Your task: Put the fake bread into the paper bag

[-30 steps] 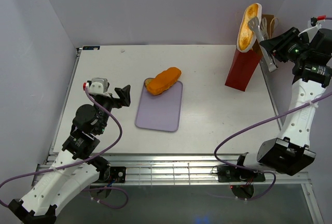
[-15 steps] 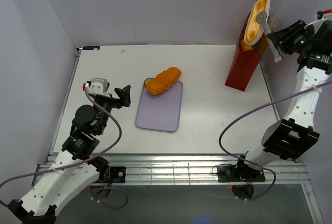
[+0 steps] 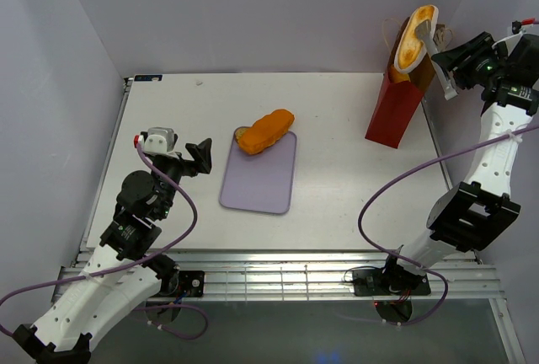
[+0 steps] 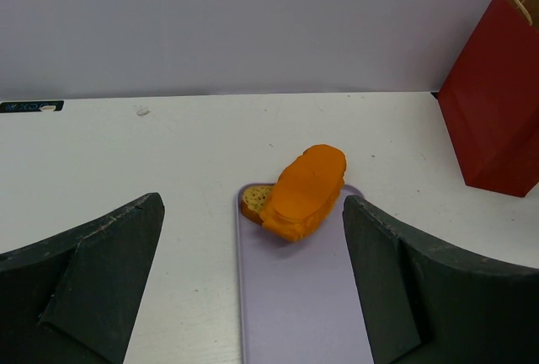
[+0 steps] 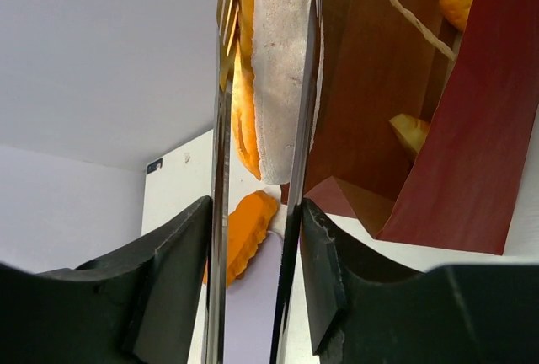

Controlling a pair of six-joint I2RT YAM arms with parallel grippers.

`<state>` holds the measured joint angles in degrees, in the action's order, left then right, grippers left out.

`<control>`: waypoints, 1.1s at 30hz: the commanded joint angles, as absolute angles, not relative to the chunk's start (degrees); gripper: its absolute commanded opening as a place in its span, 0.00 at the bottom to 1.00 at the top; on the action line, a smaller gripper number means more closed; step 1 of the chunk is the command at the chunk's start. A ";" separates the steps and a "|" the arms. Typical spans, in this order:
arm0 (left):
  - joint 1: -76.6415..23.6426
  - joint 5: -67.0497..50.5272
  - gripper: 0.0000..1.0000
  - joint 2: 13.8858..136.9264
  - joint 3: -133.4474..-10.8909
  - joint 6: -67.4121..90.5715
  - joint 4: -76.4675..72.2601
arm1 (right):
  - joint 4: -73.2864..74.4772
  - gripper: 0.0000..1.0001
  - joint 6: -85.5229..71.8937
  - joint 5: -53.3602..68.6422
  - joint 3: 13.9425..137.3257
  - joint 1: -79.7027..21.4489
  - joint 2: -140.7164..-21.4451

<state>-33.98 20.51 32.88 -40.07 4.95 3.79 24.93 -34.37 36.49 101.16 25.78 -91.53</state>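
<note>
A long split bun (image 3: pixel 411 37) with an orange crust and pale crumb stands on end at the mouth of the red paper bag (image 3: pixel 394 111), pinched between thin metal tongs (image 3: pixel 438 48). My right gripper (image 3: pixel 449 67) is opening around the tongs. In the right wrist view the tong arms (image 5: pixel 296 128) flank the bun (image 5: pixel 274 69) above the bag's brown inside (image 5: pixel 370 103), where other pastries (image 5: pixel 410 132) lie. An orange-brown loaf (image 3: pixel 268 131) and a small slice (image 3: pixel 244 135) rest on the lavender tray (image 3: pixel 259 183). My left gripper (image 3: pixel 199 157) is open left of the tray, holding nothing.
The bag stands at the table's far right corner near the right wall. In the left wrist view the loaf (image 4: pixel 305 183), the tray (image 4: pixel 303 297) and the bag (image 4: pixel 497 103) lie ahead. The table's edges run close to the walls on both sides.
My right gripper has swung back and to the right with the tongs, carrying the bun from nearly upright over the bag to a slight rightward tilt at its mouth. The left arm has not moved.
</note>
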 commanded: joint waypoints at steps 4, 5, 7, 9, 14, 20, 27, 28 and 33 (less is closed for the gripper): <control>-34.28 20.30 0.98 32.52 -39.81 4.83 2.72 | 18.99 0.54 -35.50 39.37 102.92 26.63 -91.58; -34.28 20.30 0.98 32.43 -39.90 4.83 2.72 | 19.07 0.54 -35.59 39.46 102.92 26.72 -91.58; -34.28 20.39 0.98 32.43 -39.73 4.83 2.72 | 19.07 0.54 -35.60 39.38 102.57 26.98 -91.49; -34.28 20.57 0.98 32.34 -39.64 4.75 2.55 | 19.07 0.55 -35.60 39.29 102.66 27.16 -91.49; -34.36 20.65 0.98 32.34 -39.73 4.66 2.55 | 19.07 0.56 -36.12 40.25 103.44 27.51 -92.37; -34.37 20.74 0.98 32.17 -39.73 4.66 2.55 | 19.16 0.59 -35.77 40.52 102.92 27.51 -92.64; -34.37 20.92 0.98 31.99 -39.55 4.57 2.55 | 18.99 0.57 -35.95 41.13 103.09 27.51 -92.55; -34.37 20.92 0.98 31.99 -39.64 4.57 2.46 | 18.90 0.56 -36.03 41.39 103.27 27.51 -92.46; -34.37 20.92 0.98 32.17 -39.55 4.57 2.55 | 19.60 0.55 -34.37 42.98 102.83 27.51 -90.97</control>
